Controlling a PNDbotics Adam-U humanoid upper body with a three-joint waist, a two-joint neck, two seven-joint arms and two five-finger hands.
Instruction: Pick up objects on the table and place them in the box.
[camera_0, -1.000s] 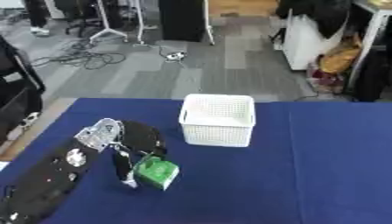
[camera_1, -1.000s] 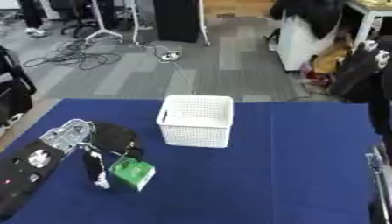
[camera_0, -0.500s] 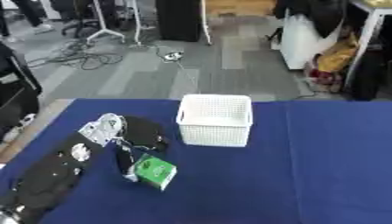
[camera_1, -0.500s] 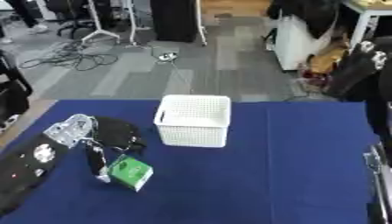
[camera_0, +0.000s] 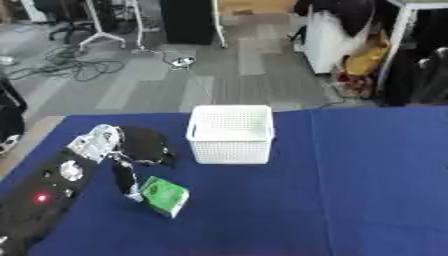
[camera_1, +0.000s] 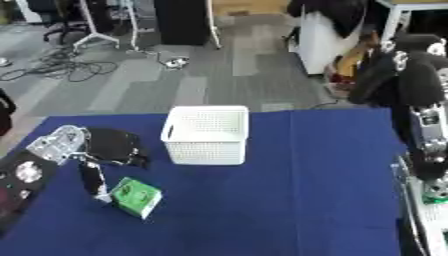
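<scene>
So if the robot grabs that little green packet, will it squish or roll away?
The green packet looks flat and boxy, lying on the blue table, so it probably won't roll. It seems small and thin, so likely light, and it may bend a bit if squeezed. The left hand has its fingers right at the packet's edge.

Across the last second the whole scene has slid in the frame, basket and all, which is the head tilting. Measured against the basket, the left hand sits a little higher than before, and the green packet at its fingers is about where it was, still lower left.
</scene>
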